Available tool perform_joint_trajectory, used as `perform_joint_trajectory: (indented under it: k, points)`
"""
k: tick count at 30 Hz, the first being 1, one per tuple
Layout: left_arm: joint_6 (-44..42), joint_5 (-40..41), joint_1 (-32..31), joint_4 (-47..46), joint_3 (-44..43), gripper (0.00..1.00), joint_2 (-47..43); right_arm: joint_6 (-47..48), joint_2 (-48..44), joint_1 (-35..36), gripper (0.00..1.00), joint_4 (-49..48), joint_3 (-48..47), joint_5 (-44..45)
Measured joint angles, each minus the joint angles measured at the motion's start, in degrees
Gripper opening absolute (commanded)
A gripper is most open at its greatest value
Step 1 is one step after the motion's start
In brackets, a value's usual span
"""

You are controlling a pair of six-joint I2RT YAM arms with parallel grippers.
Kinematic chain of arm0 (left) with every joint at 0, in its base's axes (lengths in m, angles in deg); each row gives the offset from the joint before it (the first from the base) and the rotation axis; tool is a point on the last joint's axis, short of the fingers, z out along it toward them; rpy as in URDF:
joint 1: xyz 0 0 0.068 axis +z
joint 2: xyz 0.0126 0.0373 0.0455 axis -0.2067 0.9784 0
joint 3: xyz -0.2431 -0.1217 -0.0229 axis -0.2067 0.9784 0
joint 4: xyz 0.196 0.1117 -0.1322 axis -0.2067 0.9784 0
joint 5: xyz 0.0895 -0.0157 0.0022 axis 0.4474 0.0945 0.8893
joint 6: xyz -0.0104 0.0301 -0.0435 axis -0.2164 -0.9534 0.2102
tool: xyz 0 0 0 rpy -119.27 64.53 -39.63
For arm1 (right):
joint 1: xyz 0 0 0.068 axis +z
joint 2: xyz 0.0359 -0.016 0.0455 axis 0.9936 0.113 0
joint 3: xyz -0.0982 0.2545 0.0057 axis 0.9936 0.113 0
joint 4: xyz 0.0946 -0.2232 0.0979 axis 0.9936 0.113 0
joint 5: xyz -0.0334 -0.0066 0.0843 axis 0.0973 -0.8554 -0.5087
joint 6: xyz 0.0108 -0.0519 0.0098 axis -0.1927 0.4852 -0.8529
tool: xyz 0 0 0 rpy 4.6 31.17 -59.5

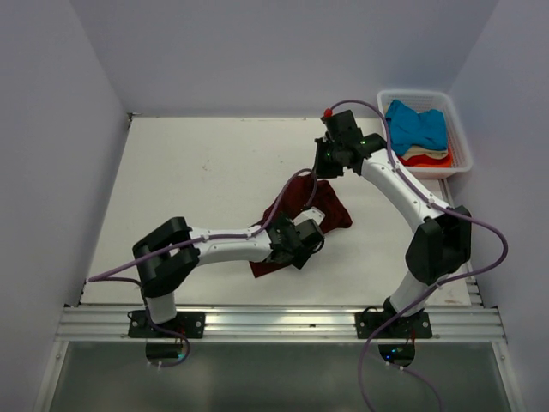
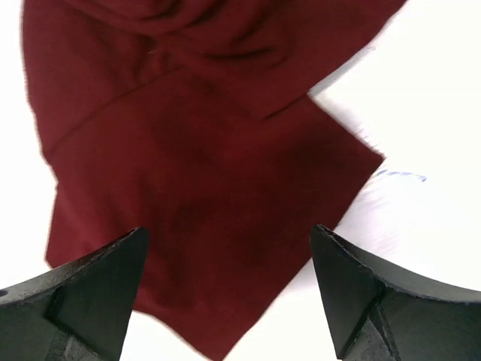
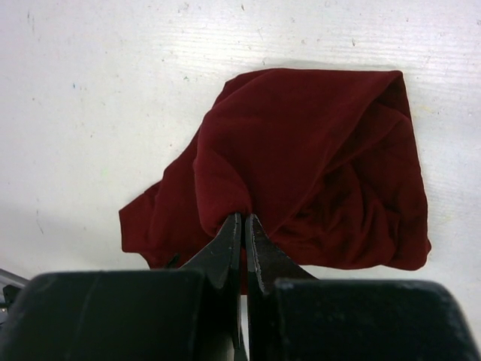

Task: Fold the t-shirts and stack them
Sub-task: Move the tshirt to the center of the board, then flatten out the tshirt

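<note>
Your white slatted basket [image 1: 461,137] sits at the far right corner of the table [image 1: 189,180], and in it you have a bright blue t-shirt [image 1: 416,124] bunched on top, a cream t-shirt [image 1: 425,152] showing as a strip beneath it, and an orange-red t-shirt [image 1: 431,160] lowest at the near side. The dark maroon t-shirt [image 1: 333,210] lies outside the basket, crumpled on the table between your two arms. Your right gripper [image 3: 244,222] has its fingers pressed together on a raised fold of that maroon cloth. Your left gripper [image 2: 229,244] hangs over the shirt's near edge with its fingers spread wide, holding nothing.
</note>
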Motion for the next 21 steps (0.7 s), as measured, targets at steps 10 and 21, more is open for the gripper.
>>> perform_joint_trajectory:
  k: [10, 21]
  points:
    - [6.2, 1.3, -3.8, -7.0, -1.6, 0.90, 3.2, 0.2, -0.5, 0.0, 0.00, 0.1, 0.2, 0.0]
    - [10.8, -0.2, -3.8, -12.7, -2.5, 0.88, 8.2, 0.5, -0.9, 0.0, 0.00, 0.1, 1.0, 0.0]
